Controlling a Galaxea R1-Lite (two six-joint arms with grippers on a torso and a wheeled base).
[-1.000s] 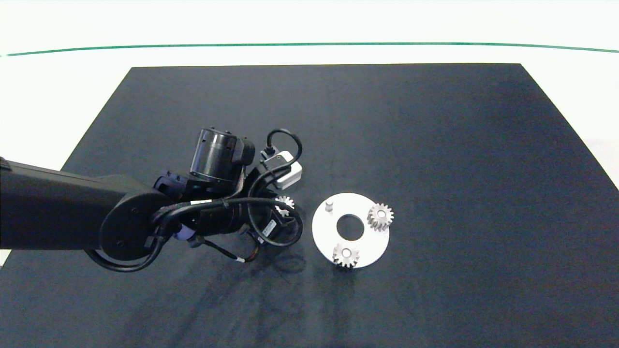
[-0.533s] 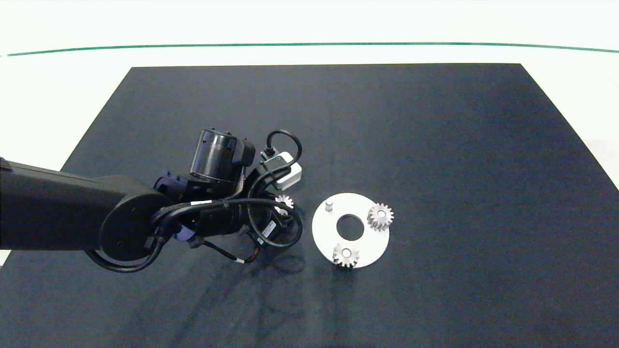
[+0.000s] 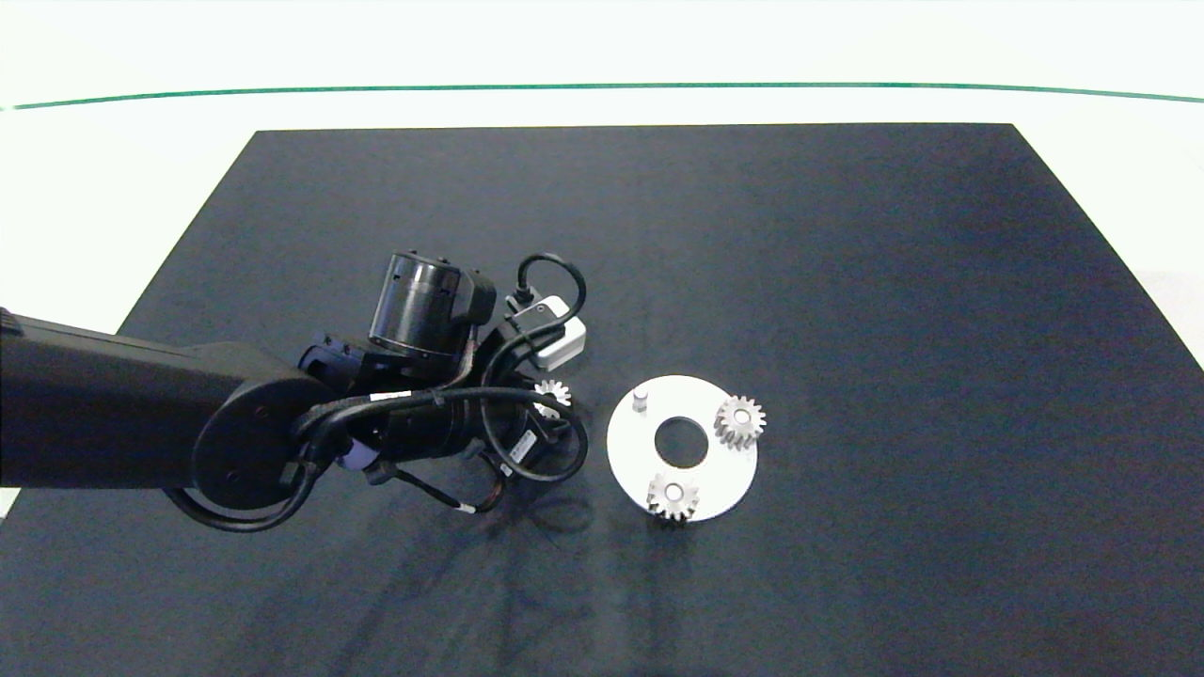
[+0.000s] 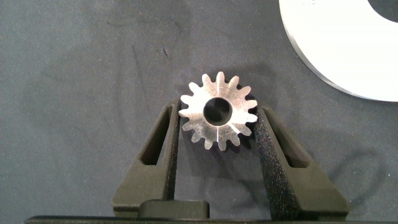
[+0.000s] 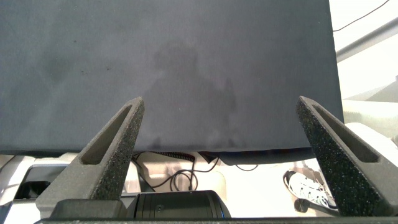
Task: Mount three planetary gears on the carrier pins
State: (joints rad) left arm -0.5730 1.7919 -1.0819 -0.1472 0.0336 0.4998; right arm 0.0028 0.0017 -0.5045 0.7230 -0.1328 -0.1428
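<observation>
While two gears (image 3: 740,420) sit on the disc's (image 3: 625,449) pins, one pin (image 3: 641,399) stands bare.
Left gripper (image 4: 217,127), just left of the disc, closes around the third gear (image 4: 217,118) on the mat (image 3: 847,282); right gripper (image 5: 224,134) idles spread wide.

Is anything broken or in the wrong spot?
Nothing looks broken. One carrier pin on the white disc is bare; its planetary gear sits on the mat beside the disc, between the left gripper fingers.
</observation>
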